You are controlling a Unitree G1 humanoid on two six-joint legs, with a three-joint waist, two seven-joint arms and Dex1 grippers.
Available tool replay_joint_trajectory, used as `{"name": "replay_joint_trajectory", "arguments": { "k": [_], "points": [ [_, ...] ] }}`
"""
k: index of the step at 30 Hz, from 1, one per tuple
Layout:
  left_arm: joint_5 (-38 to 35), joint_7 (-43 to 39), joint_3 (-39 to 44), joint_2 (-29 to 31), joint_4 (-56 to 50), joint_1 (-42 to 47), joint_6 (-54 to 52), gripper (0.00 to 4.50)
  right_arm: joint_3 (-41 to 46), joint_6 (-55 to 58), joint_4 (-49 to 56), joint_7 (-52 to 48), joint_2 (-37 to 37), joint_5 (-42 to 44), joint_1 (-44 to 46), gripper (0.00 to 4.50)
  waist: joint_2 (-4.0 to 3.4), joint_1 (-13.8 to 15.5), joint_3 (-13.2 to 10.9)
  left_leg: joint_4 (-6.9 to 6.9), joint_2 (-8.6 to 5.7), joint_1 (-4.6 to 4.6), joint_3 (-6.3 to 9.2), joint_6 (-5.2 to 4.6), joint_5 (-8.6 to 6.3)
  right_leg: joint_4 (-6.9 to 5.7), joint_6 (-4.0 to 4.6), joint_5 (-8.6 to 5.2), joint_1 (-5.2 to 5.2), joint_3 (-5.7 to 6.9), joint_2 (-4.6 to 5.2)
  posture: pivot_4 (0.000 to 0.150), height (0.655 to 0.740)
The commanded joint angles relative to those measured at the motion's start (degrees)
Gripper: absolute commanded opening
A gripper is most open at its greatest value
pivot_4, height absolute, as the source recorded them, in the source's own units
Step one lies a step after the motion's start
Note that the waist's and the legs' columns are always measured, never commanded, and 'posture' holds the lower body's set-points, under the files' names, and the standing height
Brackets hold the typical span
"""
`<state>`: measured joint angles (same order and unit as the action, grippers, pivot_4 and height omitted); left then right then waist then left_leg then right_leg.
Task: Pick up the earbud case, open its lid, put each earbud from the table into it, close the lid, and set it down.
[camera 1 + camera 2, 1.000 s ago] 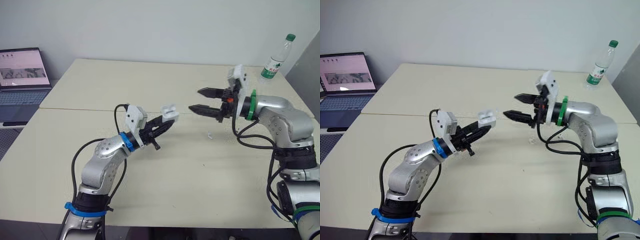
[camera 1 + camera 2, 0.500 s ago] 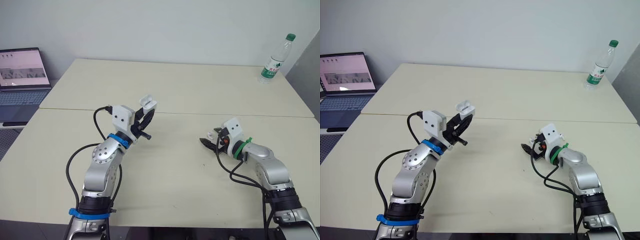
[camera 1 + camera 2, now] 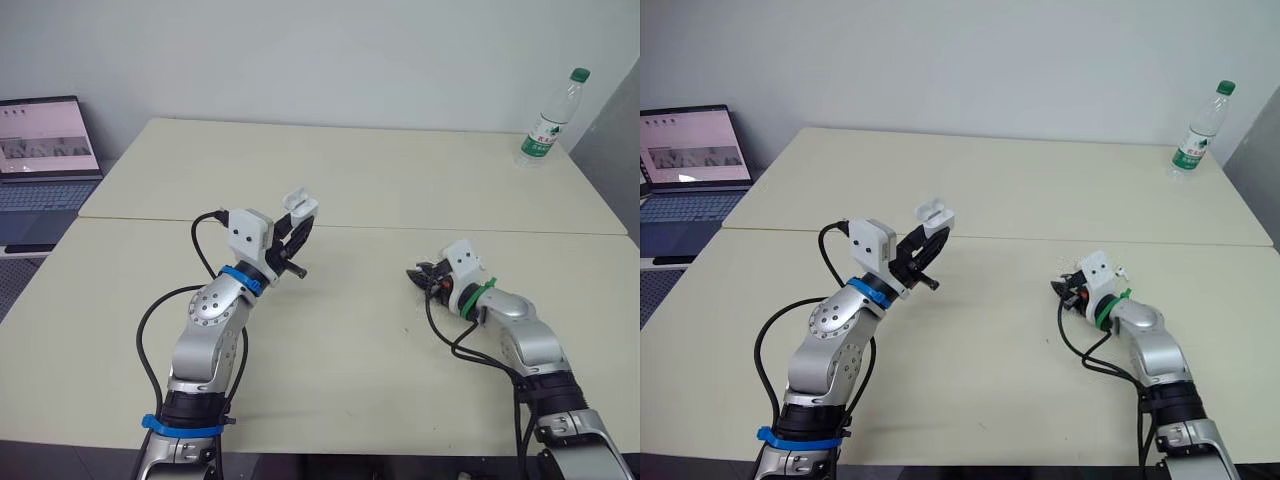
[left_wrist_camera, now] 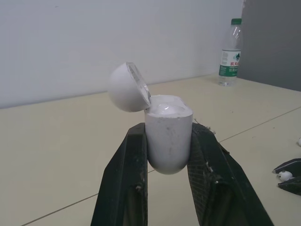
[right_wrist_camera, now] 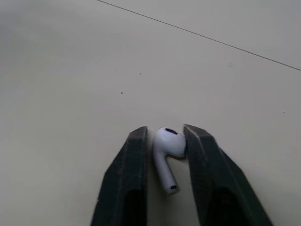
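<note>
The white earbud case (image 4: 168, 136) is held upright above the table, its lid (image 4: 128, 87) tipped open and back. My left gripper (image 3: 297, 222) is shut on the case's body, raised over the left half of the table (image 3: 330, 350). At the right, my right gripper (image 3: 419, 275) is low on the table top. A white earbud (image 5: 168, 149) sits between its two black fingers (image 5: 132, 160), which are closing on it. The left wrist view also catches that gripper (image 4: 288, 173) with the earbud (image 4: 282, 175) at its tips.
A clear water bottle (image 3: 546, 122) with a green cap stands at the far right corner. An open laptop (image 3: 45, 150) sits on a separate surface off the left edge. A seam (image 3: 400, 228) runs across the table between two tabletops.
My right gripper has come down from beside the case to the table and is closing on the earbud. My left arm has drawn the case back leftward and tilted it upright.
</note>
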<state>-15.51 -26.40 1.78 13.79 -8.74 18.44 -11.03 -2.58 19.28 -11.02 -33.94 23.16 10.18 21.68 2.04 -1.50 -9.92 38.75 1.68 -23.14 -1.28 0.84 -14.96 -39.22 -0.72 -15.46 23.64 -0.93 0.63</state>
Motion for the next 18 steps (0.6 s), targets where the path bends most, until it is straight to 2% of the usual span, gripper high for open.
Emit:
{"name": "replay_joint_trajectory", "arguments": {
  "k": [1, 4, 8, 11, 14, 18],
  "points": [
    [-0.2, 0.2, 0.0, -0.1, -1.9, 0.2, 1.2, 0.75, 1.1, 0.2, -0.2, -1.6, 2.2, -0.2, 0.1, 0.41, 0.00, 0.0, 0.0, -0.07, 0.01, 0.20, 0.02, 0.00, 0.00, 0.16, -0.01, 0.00, -0.25, 0.02, 0.00, 0.150, 0.7400],
    [0.1, 0.4, -0.3, -0.6, -1.4, 0.1, 1.8, 0.75, 1.4, 1.5, 3.4, -9.7, 8.6, 1.8, -0.8, 0.41, -0.04, 0.5, 0.0, -0.07, -0.02, 0.25, 0.05, -0.01, -0.01, 0.21, -0.02, 0.00, -0.35, 0.04, 0.00, 0.150, 0.7400],
    [0.4, 0.6, -0.7, -1.6, -0.5, 0.0, 3.1, 0.75, 0.9, 0.4, 7.5, -29.1, 25.5, 3.9, -1.7, 0.41, -0.16, 1.5, -0.1, -0.03, -0.16, 0.20, -0.01, -0.14, -0.09, 0.30, -0.11, 0.04, -0.35, 0.01, -0.07, 0.150, 0.7400],
    [0.8, 0.7, -0.8, -2.1, 0.3, -1.1, 4.9, 0.75, 0.2, -4.8, 1.8, -45.5, 39.7, 3.1, -0.2, 0.41, -0.22, 1.4, -0.1, 0.00, -0.13, 0.25, -0.12, -0.21, -0.12, 0.35, -0.16, 0.07, -0.37, -0.06, -0.06, 0.150, 0.7400],
    [2.1, 0.9, -2.0, -2.6, 0.2, -2.4, 6.5, 0.75, -2.2, -12.8, -5.9, -52.7, 46.0, -0.6, 1.2, 0.41, -0.19, 1.3, -0.1, 0.00, -0.01, 0.35, -0.16, -0.21, -0.13, 0.36, -0.16, 0.07, -0.41, -0.09, -0.06, 0.150, 0.7400],
    [2.9, 2.9, -3.4, -4.7, -0.8, -3.8, 6.5, 0.75, -7.1, -31.4, -21.8, -54.1, 49.0, -11.0, 5.5, 0.41, -0.20, 1.2, -0.1, 0.00, 0.06, 0.45, -0.25, -0.21, -0.12, 0.34, -0.15, 0.06, -0.44, -0.13, -0.08, 0.150, 0.7400]
  ]
}}
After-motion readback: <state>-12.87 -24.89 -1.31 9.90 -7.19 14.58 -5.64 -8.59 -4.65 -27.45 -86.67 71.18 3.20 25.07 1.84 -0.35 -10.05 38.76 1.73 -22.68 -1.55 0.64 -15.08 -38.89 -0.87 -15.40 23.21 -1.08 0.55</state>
